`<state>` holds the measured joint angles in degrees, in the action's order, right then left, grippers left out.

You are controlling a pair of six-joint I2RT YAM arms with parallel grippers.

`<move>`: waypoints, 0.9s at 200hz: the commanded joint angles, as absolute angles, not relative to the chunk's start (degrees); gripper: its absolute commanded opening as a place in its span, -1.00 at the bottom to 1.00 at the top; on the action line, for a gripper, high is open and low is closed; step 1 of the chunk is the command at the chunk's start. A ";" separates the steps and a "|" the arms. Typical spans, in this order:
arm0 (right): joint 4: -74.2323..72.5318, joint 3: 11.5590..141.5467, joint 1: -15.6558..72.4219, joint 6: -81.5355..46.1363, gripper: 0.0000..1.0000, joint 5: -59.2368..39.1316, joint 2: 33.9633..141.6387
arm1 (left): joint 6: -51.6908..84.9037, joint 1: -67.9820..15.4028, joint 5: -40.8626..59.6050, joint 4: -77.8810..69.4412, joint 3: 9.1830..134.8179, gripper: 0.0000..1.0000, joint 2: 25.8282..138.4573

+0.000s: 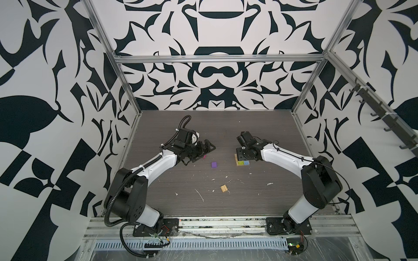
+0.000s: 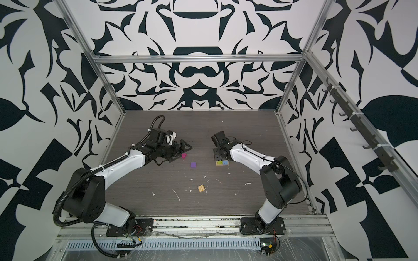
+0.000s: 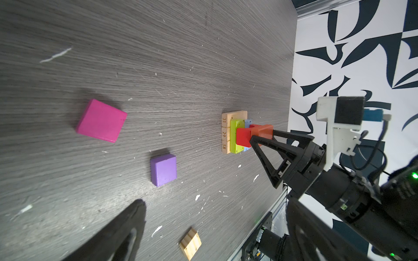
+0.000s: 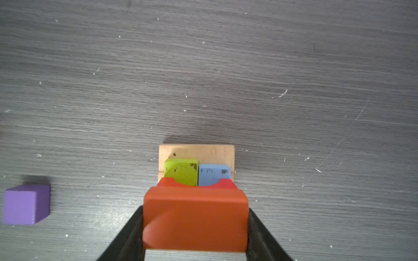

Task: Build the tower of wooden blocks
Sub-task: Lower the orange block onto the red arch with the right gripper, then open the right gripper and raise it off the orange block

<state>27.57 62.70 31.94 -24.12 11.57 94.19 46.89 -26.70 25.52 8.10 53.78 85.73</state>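
Observation:
The wood block tower point(image 1: 242, 162) stands right of centre on a tan plank base point(image 4: 196, 151). A lime green block point(image 4: 181, 171) and a light blue block point(image 4: 213, 174) lie on the base, and a red block point(image 3: 243, 136) lies across them. My right gripper point(image 4: 195, 214) is shut on an orange block point(image 4: 195, 221), held over the tower next to the red block. I cannot tell whether it rests there. My left gripper point(image 2: 182, 151) hangs open and empty beside the magenta block point(image 2: 184, 155).
A purple cube point(image 1: 214, 164) lies between the two grippers. A ridged tan square point(image 1: 224, 188) sits nearer the front edge. White flecks dot the dark table point(image 1: 203, 126). Metal frame rails border the table on the left, right and back.

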 commanded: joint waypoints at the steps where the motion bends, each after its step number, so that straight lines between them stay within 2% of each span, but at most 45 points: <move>1: 27.94 62.40 31.81 -25.05 0.15 12.48 92.29 | 47.11 -27.02 25.23 7.65 55.72 0.99 86.07; 114: 27.85 61.87 31.80 -25.60 0.29 12.36 92.13 | 47.11 -27.08 24.96 7.60 55.63 0.99 86.05; 180: 27.91 62.05 31.78 -25.40 0.46 12.48 92.40 | 47.11 -27.22 25.00 7.57 55.46 0.99 86.11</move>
